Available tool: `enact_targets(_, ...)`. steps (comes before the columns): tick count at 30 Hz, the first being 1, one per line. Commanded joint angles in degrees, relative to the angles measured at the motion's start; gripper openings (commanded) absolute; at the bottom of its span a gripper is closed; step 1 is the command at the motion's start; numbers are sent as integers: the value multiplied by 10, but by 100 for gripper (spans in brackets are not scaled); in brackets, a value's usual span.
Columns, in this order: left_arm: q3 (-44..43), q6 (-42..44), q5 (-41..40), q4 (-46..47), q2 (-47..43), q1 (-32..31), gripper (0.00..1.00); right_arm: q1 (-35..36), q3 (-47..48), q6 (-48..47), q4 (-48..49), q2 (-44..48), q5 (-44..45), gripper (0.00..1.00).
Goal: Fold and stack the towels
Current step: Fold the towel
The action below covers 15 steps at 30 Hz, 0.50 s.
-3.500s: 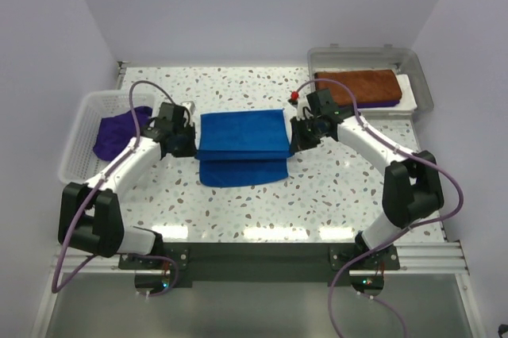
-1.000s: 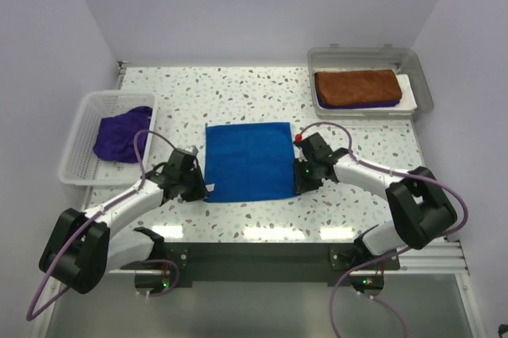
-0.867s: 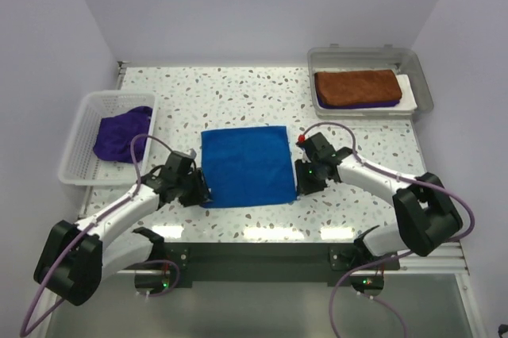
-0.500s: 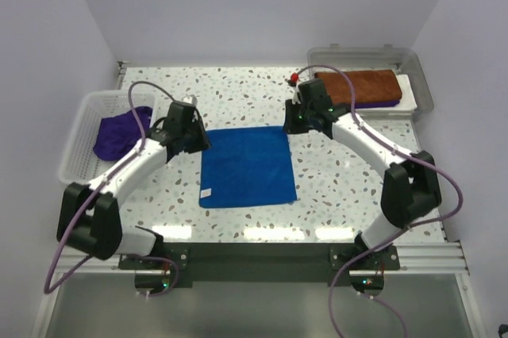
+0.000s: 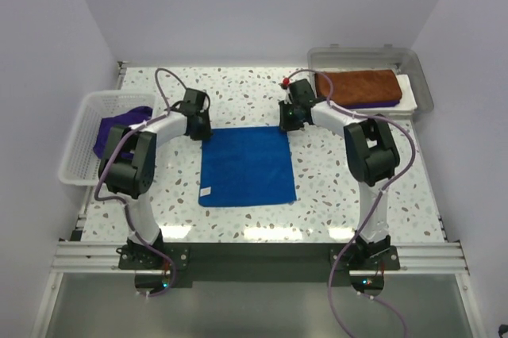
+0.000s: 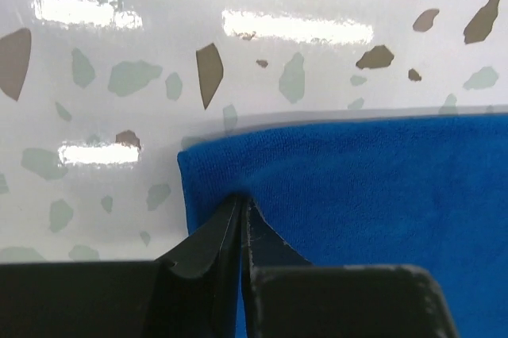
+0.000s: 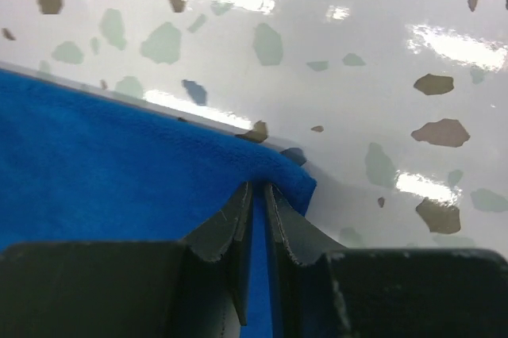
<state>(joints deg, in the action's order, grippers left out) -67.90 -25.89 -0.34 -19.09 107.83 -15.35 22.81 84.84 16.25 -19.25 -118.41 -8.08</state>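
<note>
Blue towel (image 5: 248,165) lies flat and open at centre frame on the table (image 5: 238,92), roughly square, a small white tag showing near its lower left corner.

Change noted: a second ago both grippers sat low in the frame beside the towel's near edge. Half a second ago they had swung to the far edge. Now they are down on the two upper corners.

Left gripper (image 6: 240,207): fingers pressed together on the upper left corner. In the wrist view the cloth puckers where the tips meet, so we read this as a touch on the fabric.

Right gripper (image 7: 255,191): fingers drawn narrow with a ridge of blue cloth between them, right at the upper right corner. Also a touch.

The cloth itself has hardly shifted over the last half second.

Elsewhere: purple towel (image 5: 119,136) bunched in the basket (image 5: 111,95) at left. Brown towel (image 5: 355,86) folded in the tray (image 5: 361,54) at upper right, lying on a second purple towel (image 5: 373,105) whose edge shows beneath.

Our reading: spreading is finished and the grasp for the first fold is not yet made. Next likely calls for gripping both far corners and carrying them toward the bottom of the frame together. Uneven travel would skew the edges.
</note>
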Motion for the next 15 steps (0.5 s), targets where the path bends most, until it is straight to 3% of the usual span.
enact_targets(1, -28, 8, -14, 14, 23, 10, 8, -23, 16, -8, 28, -15, -2, 15)
enact_targets(7, -25, 2, -5, 6, 21, 11, 11, -35, 12, -42, 16, -18, -4, 15)
enact_targets(12, -57, 35, 0, -16, -25, 11, 38, -35, 37, -127, -27, 18, -34, 22)
enact_targets(15, -65, 82, -9, -3, -45, 12, 46, -35, 61, -183, -66, 23, -41, 30)
